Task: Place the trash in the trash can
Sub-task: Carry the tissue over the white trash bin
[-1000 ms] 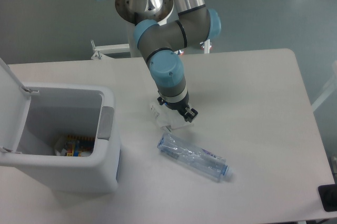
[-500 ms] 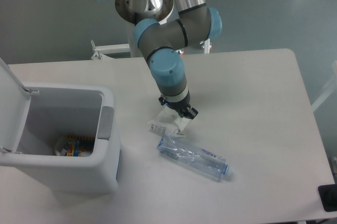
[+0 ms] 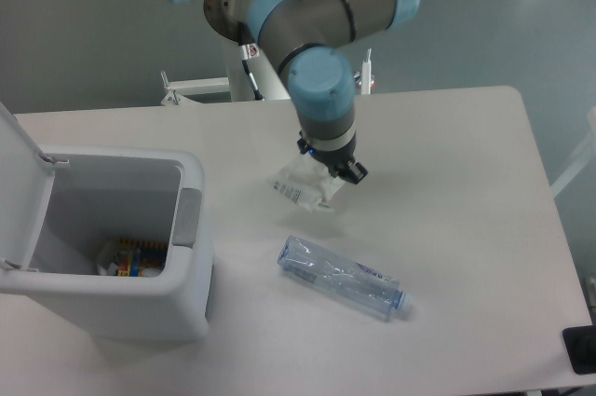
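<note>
A: Tissue [image 3: 305, 187], crumpled, white with a small printed patch, hangs from the gripper [image 3: 328, 170], off the worktop [image 3: 466, 182], around the middle, a bit toward the far edge.

B: Claw state?

A: Pinching the tissue at its upper right; fingers pressed onto it. The black fingertips [image 3: 354, 171] show just past the paper.

B: Arm?

A: UR5e arm [image 3: 321, 88], grey links with blue joint caps, reaches down from the far edge. The wrist points down over the middle of the worktop.

B: Bottle?

A: Crushed clear plastic bottle [image 3: 342, 278] lies flat on the worktop, nearer the front edge, right of the bin. It lies diagonally, with the bluish cap end toward the front right. Bluish label is visible. It sits apart from the tissue, below it in the view.

B: Trash can?

A: White trash can [image 3: 140, 307] stands at the left side, near the front left corner. Its lid [image 3: 19, 182] is hinged up and open on the left. There is a grey tab [image 3: 189, 217] on the right rim. Inside, at the bottom, are some colourful scraps [image 3: 130, 256]; I can't tell what they are.

B: Tissue over the can?

A: No, it hangs to the right of the can, well apart from the opening.

B: Anything else?

A: A dark object [image 3: 579, 349] is cut off at the front right corner.
</note>
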Motion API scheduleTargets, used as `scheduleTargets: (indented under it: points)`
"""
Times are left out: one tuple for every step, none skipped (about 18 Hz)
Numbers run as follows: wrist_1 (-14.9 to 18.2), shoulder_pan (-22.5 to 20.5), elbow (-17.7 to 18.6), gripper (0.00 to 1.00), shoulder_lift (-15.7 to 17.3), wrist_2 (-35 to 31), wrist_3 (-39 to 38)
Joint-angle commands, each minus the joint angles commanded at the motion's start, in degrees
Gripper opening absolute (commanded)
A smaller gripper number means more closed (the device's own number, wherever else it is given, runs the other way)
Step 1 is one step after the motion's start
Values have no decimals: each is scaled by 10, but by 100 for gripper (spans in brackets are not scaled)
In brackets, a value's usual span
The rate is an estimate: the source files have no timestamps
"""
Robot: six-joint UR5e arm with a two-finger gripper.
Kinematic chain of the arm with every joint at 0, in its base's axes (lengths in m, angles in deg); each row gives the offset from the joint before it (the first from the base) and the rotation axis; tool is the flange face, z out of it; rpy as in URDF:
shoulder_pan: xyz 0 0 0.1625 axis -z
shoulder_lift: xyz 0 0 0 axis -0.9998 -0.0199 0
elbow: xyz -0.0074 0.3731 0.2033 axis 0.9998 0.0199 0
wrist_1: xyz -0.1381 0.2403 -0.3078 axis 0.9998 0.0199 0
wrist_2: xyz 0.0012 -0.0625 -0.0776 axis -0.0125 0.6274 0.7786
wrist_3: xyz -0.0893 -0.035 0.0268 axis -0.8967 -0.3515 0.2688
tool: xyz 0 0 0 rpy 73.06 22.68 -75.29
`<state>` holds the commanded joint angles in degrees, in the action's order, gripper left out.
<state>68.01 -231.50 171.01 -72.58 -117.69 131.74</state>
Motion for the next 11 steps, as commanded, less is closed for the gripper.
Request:
scheduleTargets:
  points:
    - [-2,-11,-15,0,2,38,-21]
    - [-3,-18,-27,0,8,76,-44]
    - [-6,-29,-40,0,11,108,-66]
    - [-8,-36,-52,0,12,136,-86]
    - [-8,-38,-66,0,12,164,-111]
    - [-8,-41,-81,0,14,188,-143]
    - [-9,-45,-91,0,18,208,-174]
    - [-13,-48,-99,0,20,231,-200]
    - [-18,-47,-100,0,23,253,-226]
    - [-24,-43,-100,0,35,266,-253]
    - [-32,-41,-98,0,50,268,-281]
